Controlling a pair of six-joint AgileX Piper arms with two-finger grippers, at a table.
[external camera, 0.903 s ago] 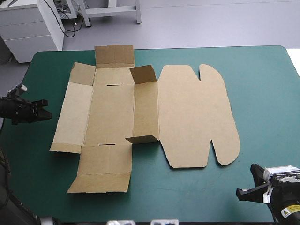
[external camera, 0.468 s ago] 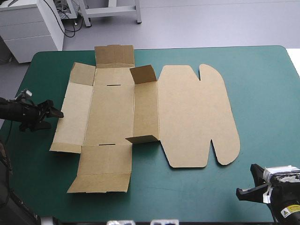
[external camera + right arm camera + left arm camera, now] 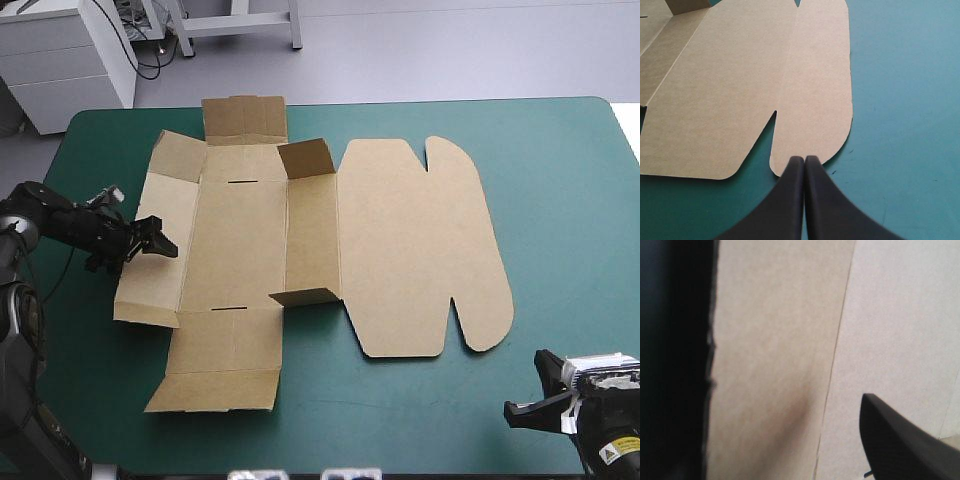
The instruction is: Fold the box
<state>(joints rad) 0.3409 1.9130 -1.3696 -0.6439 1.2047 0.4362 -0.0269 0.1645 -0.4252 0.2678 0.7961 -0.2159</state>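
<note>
left gripper point(image 3: 160, 243) has slid onto the box point(image 3: 410, 250), fingers apart; only wrist view shows right gripper point(image 3: 804, 159) pinched together.

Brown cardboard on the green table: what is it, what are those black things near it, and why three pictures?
It is an unfolded box, a cut brown sheet lying mostly flat on the teal-green table. Two robot arms work on it. One picture looks down from above; the other two come from a camera on each wrist. The left gripper has its black fingers open at the box's left panel. The right gripper, fingers shut, holds nothing and points at the box's rounded flap.
</note>
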